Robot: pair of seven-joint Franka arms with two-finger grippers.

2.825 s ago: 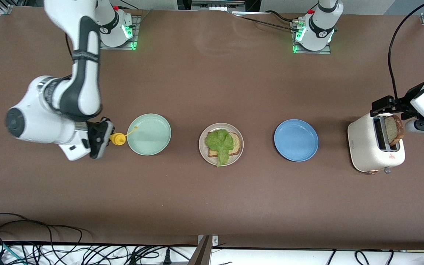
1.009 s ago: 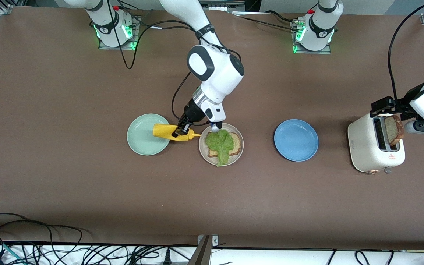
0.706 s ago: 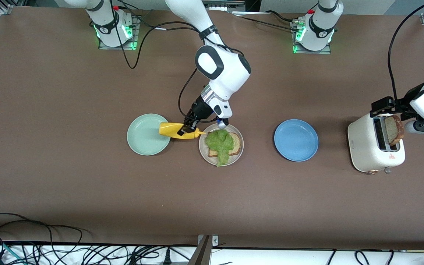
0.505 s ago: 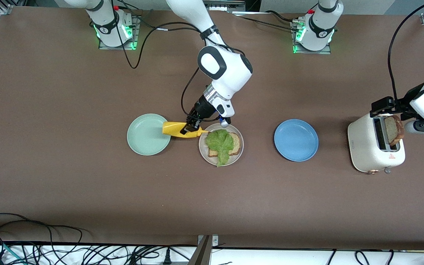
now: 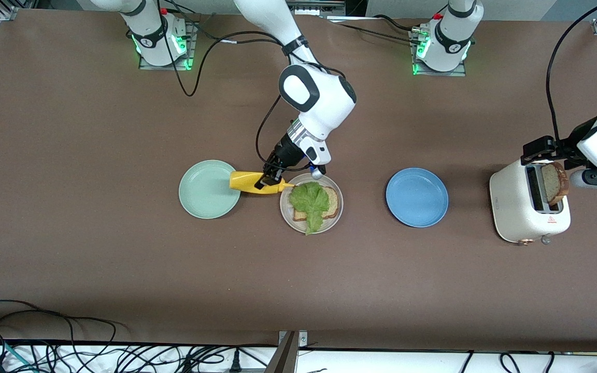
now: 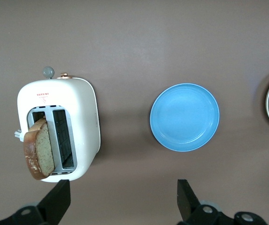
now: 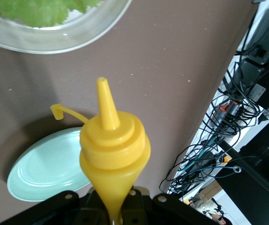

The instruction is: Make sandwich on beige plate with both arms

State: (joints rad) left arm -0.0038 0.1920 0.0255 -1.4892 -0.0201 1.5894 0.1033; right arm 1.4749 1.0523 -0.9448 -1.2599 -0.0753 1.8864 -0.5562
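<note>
The beige plate (image 5: 285, 209) in the middle of the table carries one bread slice (image 5: 333, 203) with a lettuce leaf (image 5: 310, 201) on it. My right gripper (image 5: 269, 181) is shut on a yellow squeeze bottle (image 5: 249, 182) lying sideways over the gap between the mint plate and the beige plate, nozzle at the beige rim. In the right wrist view the bottle (image 7: 113, 145) points past the beige plate (image 7: 54, 44) and lettuce (image 7: 40, 11), uncapped. A second bread slice (image 5: 555, 182) stands in the toaster. My left gripper (image 5: 539, 150) hangs open by the toaster, nothing between its fingers (image 6: 59, 199).
A mint-green plate (image 5: 209, 189) lies toward the right arm's end and a blue plate (image 5: 416, 197) toward the left arm's end, both bare. The white toaster (image 5: 526, 210) stands past the blue plate. Cables (image 5: 70, 352) run along the table's front edge.
My right arm has swung in from beside the mint plate with the yellow bottle and, over the last second, edged its nozzle up to the beige plate's rim. The left arm has not moved.
</note>
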